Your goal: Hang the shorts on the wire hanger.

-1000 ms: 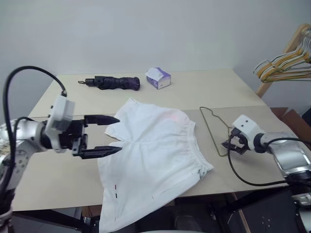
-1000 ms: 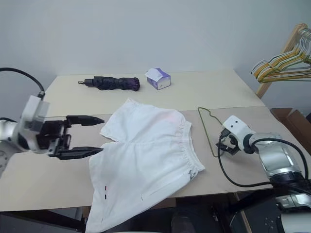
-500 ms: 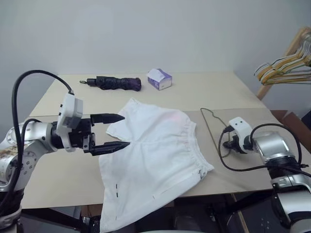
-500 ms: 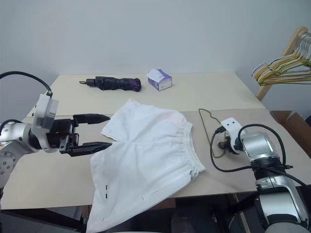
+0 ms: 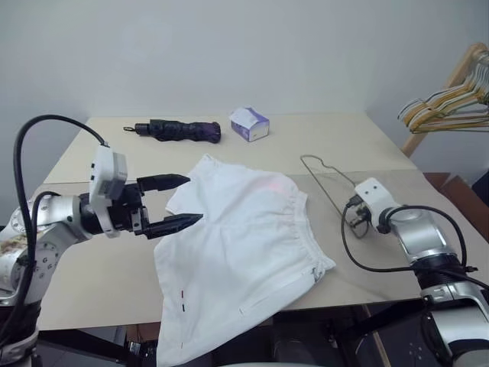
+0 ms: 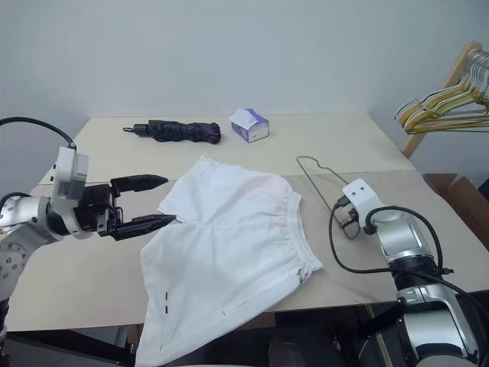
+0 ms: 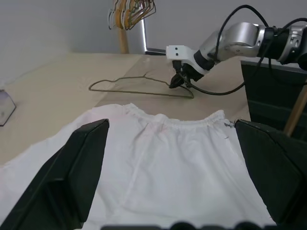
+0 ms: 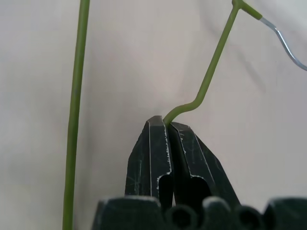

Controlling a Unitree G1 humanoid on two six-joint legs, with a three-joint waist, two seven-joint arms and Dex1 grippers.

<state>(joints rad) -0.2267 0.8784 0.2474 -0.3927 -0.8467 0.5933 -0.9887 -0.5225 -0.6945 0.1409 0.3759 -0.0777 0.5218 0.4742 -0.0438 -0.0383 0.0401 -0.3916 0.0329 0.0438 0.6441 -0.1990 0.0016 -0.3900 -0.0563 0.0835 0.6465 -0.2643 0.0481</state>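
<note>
The white shorts (image 5: 244, 229) lie spread on the table, one leg hanging over the near edge. My left gripper (image 5: 183, 200) hovers open at their left edge, one finger (image 7: 72, 177) on each side of the cloth in the left wrist view. To the right of the shorts lies the thin wire hanger (image 7: 144, 92). My right gripper (image 5: 357, 222) is shut on its near end, and the right wrist view shows the black fingertips (image 8: 158, 134) pinching the green wire (image 8: 211, 67) at a bend.
A folded dark umbrella (image 5: 179, 130) and a purple and white tissue box (image 5: 249, 123) sit at the back of the beige table (image 5: 99, 267). A wooden rack with bunched yellow and green hangers (image 5: 451, 103) stands beyond the table's right edge.
My right gripper has shut on the hanger's wire and pushed forward. The hanger's far end has swung away and to the left. The left gripper has stayed open by the shorts.
</note>
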